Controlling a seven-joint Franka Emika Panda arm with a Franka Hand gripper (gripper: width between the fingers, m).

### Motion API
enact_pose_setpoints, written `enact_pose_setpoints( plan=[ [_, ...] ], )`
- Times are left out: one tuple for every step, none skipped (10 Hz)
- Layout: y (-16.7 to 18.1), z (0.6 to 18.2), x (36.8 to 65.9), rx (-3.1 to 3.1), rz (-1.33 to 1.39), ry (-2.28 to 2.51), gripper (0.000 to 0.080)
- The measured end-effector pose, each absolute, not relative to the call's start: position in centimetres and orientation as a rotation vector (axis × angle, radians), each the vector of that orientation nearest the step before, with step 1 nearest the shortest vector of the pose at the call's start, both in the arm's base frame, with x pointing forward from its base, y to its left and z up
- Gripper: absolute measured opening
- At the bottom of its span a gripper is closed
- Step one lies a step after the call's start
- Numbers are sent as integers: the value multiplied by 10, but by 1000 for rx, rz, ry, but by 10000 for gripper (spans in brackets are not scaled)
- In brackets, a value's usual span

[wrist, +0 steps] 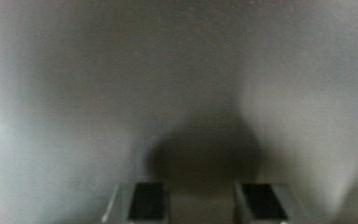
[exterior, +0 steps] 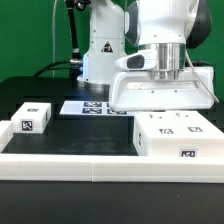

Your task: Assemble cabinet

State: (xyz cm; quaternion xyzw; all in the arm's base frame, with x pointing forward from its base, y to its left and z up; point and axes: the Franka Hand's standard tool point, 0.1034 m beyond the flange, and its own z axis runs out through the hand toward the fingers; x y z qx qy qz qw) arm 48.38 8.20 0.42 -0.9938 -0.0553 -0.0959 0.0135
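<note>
In the exterior view my gripper (exterior: 160,72) comes straight down behind the top edge of a large white cabinet box (exterior: 160,94) that rests on the table. In the wrist view the gripper (wrist: 206,203) shows two dark finger pads (wrist: 149,201) at either side of the box's blurred white surface (wrist: 176,90), which fills the picture. The large white box is tagged and lies at the exterior view's right. A small white tagged piece (exterior: 32,117) lies at the left.
The marker board (exterior: 88,107) lies flat on the black table behind the large white box. A long low white rail (exterior: 90,166) runs along the front. The robot's white base (exterior: 100,55) stands at the back.
</note>
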Motion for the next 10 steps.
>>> enact_pose_setpoints(
  plan=[
    [82,5,483,-3095,-296,-173,173],
    [83,12,482,-3095,-285,-176,173],
    [83,19,481,-3094,-279,-175,173],
    [83,27,481,-3093,-268,-176,173],
    [84,35,480,-3092,-253,-177,173],
    [85,46,479,-3091,-222,-178,173],
    [85,54,481,-3089,-227,-178,173],
    [85,48,479,-3091,-223,-178,172],
    [85,46,478,-3092,-215,-179,172],
    [85,46,478,-3092,-215,-179,172]
  ],
)
